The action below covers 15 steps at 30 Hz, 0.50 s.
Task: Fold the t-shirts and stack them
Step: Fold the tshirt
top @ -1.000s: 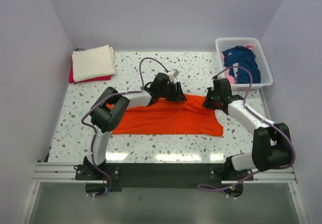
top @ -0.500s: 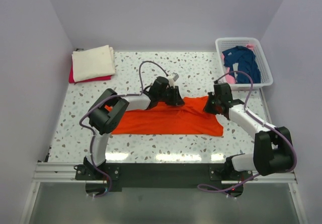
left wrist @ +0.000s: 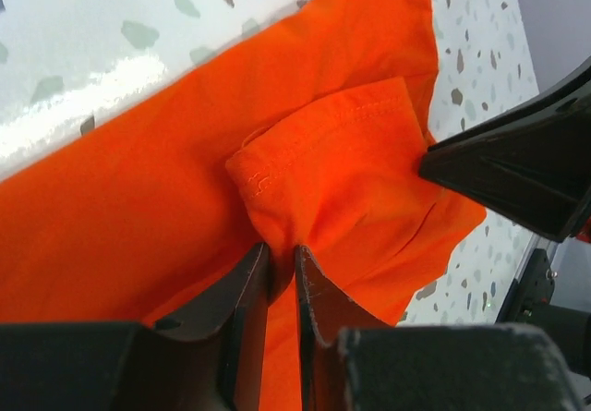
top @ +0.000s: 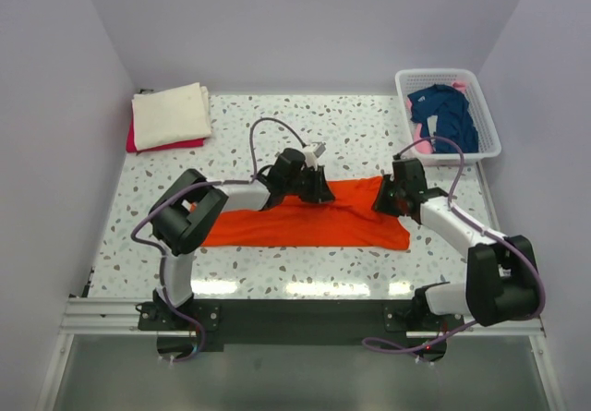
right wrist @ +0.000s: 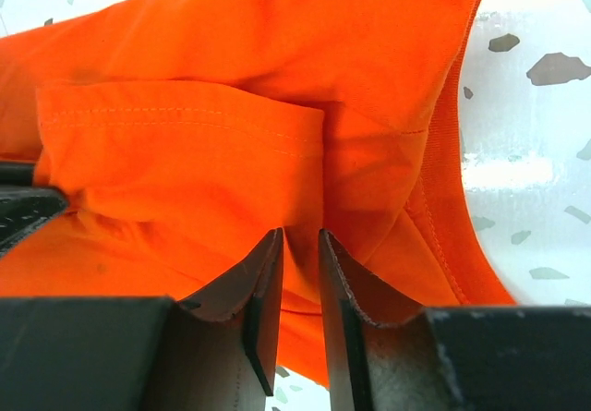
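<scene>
At frame centre, my left end effector [left wrist: 282, 249] pinches the bright orange cloth t-shirt [top: 305, 224] on the speckled counter [top: 360, 134]. My right end effector [right wrist: 301, 237], narrowly parted, straddles a fold; I cannot tell its grip.

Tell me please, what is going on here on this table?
Two robot arms work on the orange t-shirt spread on the table. The left claw pinches a fold in from its far edge. The right claw has cloth between its fingers; whether it grips is unclear. A folded cream shirt lies on a red one at the far left corner; a navy shirt sits in the white basket.
</scene>
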Tool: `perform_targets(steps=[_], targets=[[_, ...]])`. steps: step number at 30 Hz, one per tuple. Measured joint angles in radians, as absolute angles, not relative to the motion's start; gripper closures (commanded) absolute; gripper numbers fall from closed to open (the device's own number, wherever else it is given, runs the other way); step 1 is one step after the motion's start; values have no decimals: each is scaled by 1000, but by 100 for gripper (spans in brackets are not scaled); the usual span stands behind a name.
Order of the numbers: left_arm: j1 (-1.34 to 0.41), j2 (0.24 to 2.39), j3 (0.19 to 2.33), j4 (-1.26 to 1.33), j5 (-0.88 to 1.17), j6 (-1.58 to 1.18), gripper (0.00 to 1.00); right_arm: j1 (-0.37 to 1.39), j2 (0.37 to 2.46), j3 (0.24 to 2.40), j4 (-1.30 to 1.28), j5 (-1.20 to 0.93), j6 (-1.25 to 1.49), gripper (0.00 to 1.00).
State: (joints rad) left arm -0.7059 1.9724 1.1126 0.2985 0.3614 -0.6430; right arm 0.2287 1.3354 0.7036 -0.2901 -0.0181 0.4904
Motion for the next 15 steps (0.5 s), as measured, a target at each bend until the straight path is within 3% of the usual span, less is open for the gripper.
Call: perform_targets(steps=[6, 15], targets=[[-719, 1960, 1044, 306, 361, -638, 79, 229, 1298, 698, -291, -17, 494, 55], [-728, 1931, 997, 314, 347, -631, 73, 229, 1324, 761, -299, -10, 495, 53]])
